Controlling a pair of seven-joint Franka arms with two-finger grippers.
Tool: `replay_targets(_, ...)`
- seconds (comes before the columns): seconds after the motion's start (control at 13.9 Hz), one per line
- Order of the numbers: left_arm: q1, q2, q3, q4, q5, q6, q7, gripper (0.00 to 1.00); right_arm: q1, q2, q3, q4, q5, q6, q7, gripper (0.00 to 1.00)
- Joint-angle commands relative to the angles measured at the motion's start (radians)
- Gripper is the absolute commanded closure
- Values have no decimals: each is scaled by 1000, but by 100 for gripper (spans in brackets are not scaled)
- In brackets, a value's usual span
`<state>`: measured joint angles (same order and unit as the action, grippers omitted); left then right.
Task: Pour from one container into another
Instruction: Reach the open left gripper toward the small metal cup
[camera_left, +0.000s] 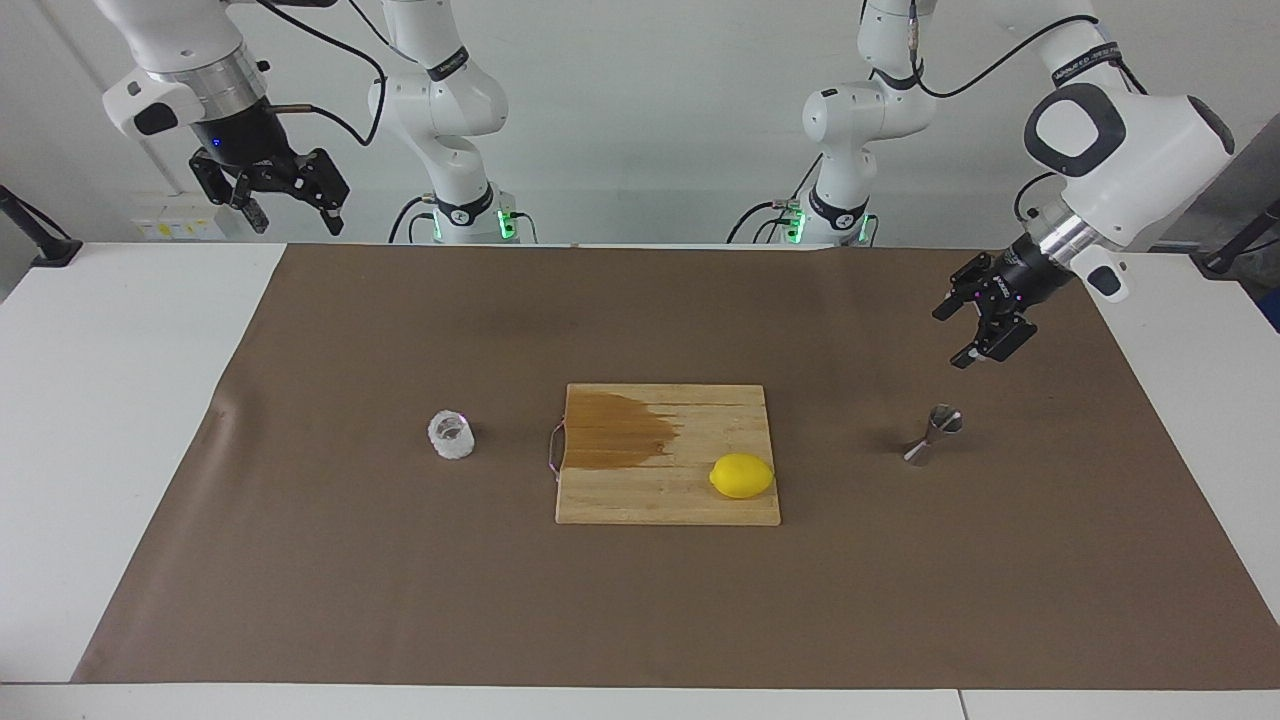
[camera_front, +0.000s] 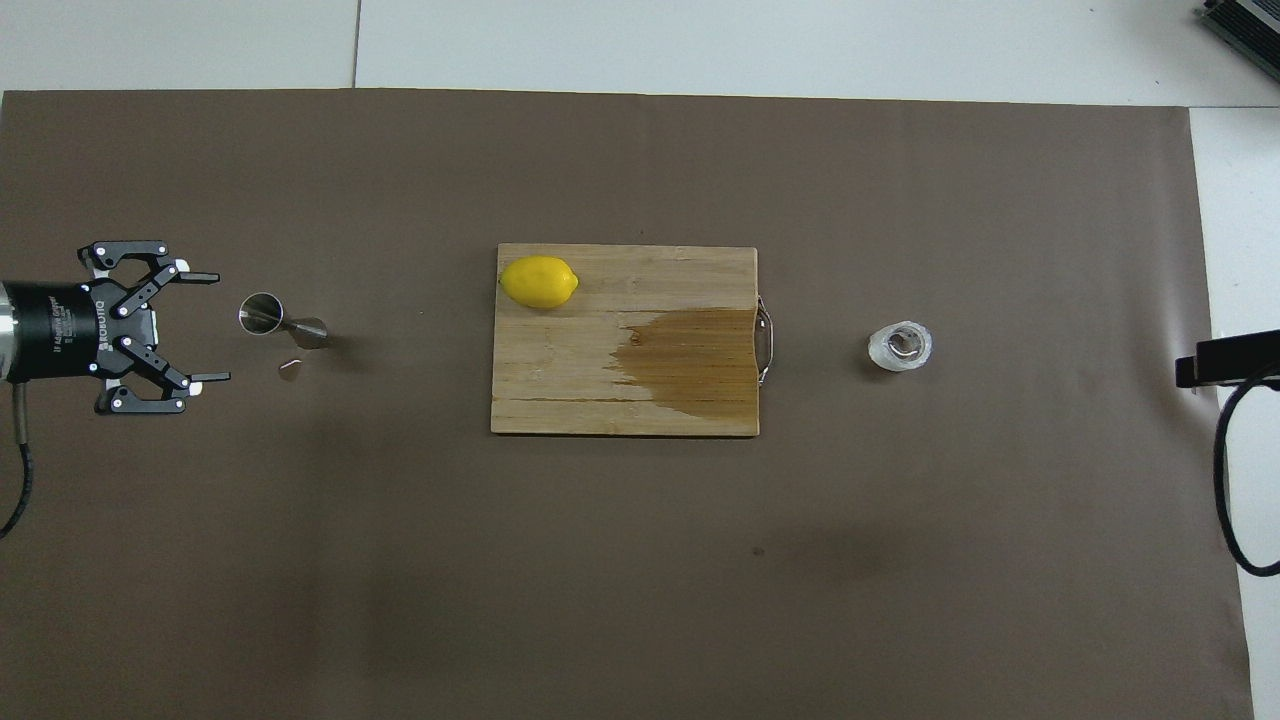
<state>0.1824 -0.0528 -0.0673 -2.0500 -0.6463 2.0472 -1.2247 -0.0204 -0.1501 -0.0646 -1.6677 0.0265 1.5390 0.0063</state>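
- Glass (camera_left: 451, 436) upright on the mat, contents unclear.
- Jigger (camera_left: 934, 434) upright, inside not visible.
- Left gripper (camera_left: 962, 332) fingers apart, over the mat near jigger.
- Right gripper (camera_left: 291, 213) raised, fingers apart, waiting.

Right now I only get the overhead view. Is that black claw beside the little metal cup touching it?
Observer: No. The facing view shows the left gripper open and up in the air, higher than the jigger and not touching it.
Operator: Is the cup lying down? It looks tipped.
Observer: It stands upright on the brown mat; from the side it is an hourglass shape.
Operator: And the other arm?
Observer: The right gripper hangs open, high over its own end of the table, nowhere near the glass tumbler.
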Motion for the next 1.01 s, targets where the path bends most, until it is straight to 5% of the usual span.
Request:
replay_targets(0.0,6,-18,-8,-77,-97,106,-67,0,-9,-6,6,0,3,-11,9,0)
replay_targets(0.93,-15,-19,-8,-272,-317,437,-196,0,-9,-6,6,0,3,-11,9,0)
